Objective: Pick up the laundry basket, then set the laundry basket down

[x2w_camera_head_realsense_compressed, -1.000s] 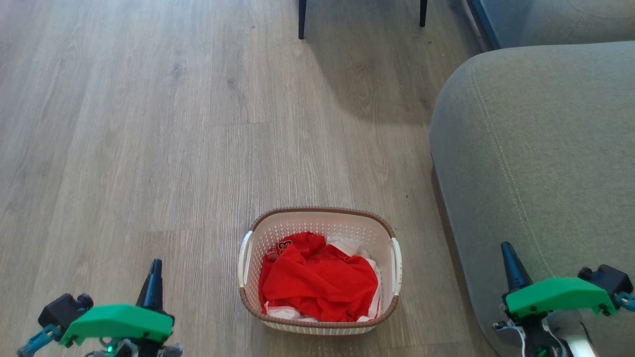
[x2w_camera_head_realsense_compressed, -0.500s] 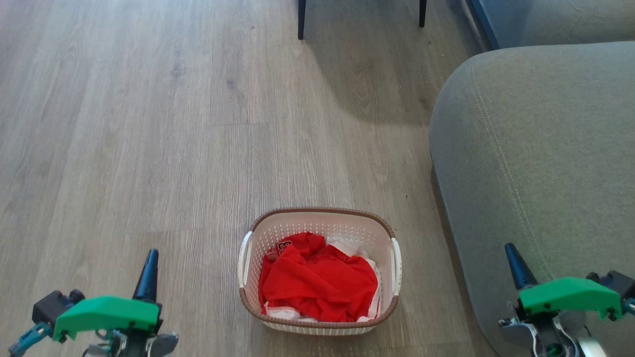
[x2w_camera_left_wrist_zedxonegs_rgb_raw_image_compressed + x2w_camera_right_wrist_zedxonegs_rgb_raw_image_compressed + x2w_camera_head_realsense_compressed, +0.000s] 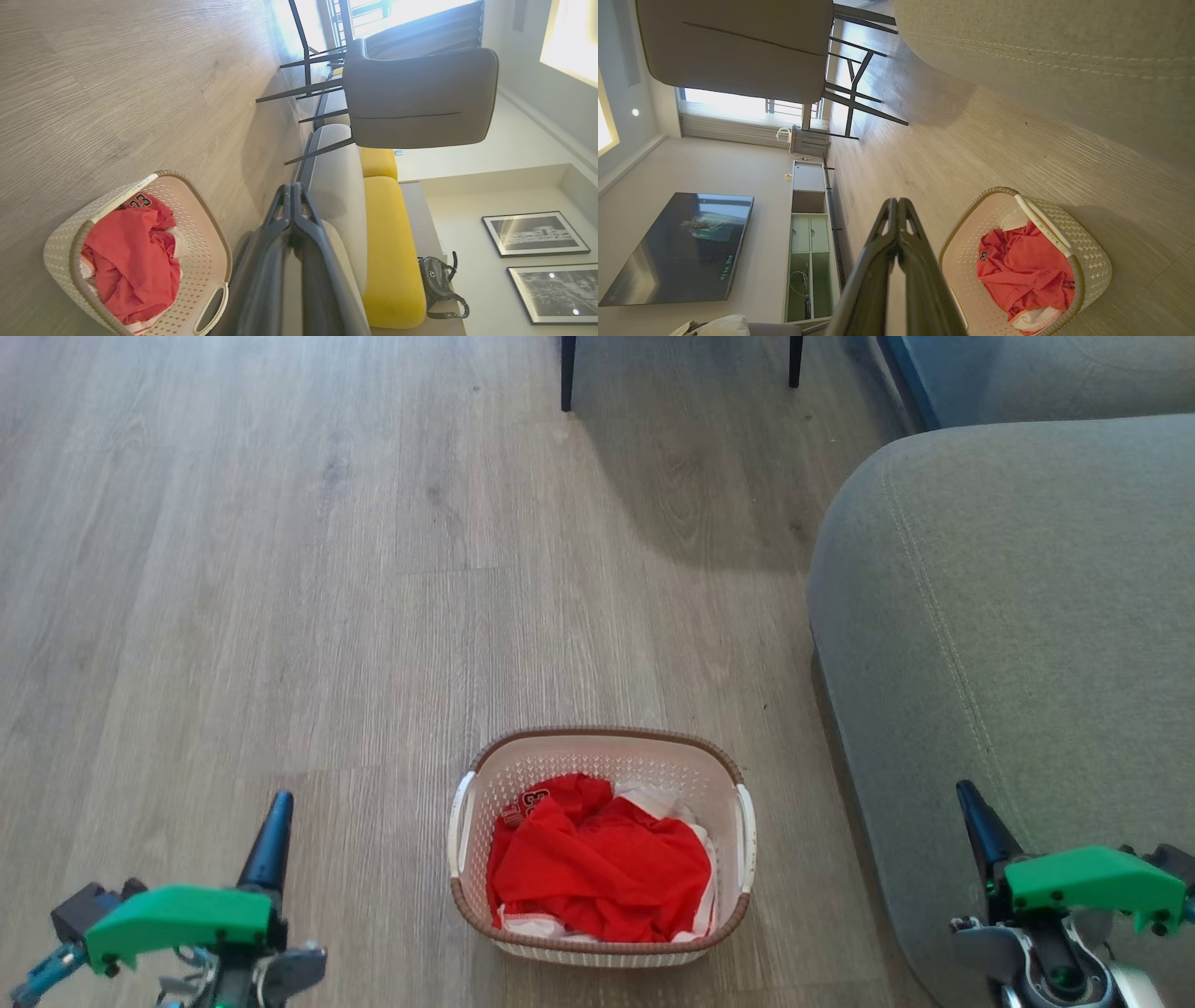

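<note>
The laundry basket [image 3: 601,743], cream with perforated sides, a brown rim and white side handles, stands on the wooden floor at lower centre, holding red and white clothes [image 3: 597,868]. It also appears as the laundry basket [image 3: 70,233] and the laundry basket [image 3: 1087,261] in the wrist views. My left gripper [image 3: 277,803] hangs shut to the basket's left, well apart from it. My right gripper [image 3: 966,795] is shut to the basket's right, in front of the sofa arm. Both grippers, left gripper [image 3: 292,189] and right gripper [image 3: 896,203], have their fingers pressed together with nothing held.
A grey sofa arm [image 3: 1008,616] rises close to the basket's right side. Dark chair legs [image 3: 568,373] stand at the far end of the floor. Open wooden floor [image 3: 280,569] stretches to the left and ahead.
Both grippers have drifted outward, the left one leftward and the right one rightward. The basket has stayed where it was.
</note>
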### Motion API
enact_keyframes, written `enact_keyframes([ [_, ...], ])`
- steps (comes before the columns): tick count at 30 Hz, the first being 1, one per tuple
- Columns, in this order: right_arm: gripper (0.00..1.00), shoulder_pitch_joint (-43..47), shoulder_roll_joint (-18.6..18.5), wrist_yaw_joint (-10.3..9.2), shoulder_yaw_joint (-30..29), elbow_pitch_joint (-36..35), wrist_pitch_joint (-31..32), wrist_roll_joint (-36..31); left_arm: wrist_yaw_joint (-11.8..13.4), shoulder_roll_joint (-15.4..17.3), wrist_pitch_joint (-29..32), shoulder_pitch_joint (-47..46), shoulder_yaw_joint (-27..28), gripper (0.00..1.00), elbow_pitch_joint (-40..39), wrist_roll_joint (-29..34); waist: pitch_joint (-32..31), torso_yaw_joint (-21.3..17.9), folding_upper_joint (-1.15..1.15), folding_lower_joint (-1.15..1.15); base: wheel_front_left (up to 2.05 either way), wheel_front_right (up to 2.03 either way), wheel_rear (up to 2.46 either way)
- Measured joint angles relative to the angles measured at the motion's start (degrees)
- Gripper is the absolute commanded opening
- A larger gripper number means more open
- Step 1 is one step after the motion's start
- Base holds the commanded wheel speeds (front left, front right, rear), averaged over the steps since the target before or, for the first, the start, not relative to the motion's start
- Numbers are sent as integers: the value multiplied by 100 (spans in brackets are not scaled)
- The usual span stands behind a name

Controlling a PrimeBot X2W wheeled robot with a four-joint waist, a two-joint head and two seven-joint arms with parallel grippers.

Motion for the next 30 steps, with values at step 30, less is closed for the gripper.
enact_keyframes([
  [30,0,-112,0,0,-331,1,385,1401,-190,-32,378,-398,247,0,82,-1525,-10,-9,0,0,0,0,0],
])
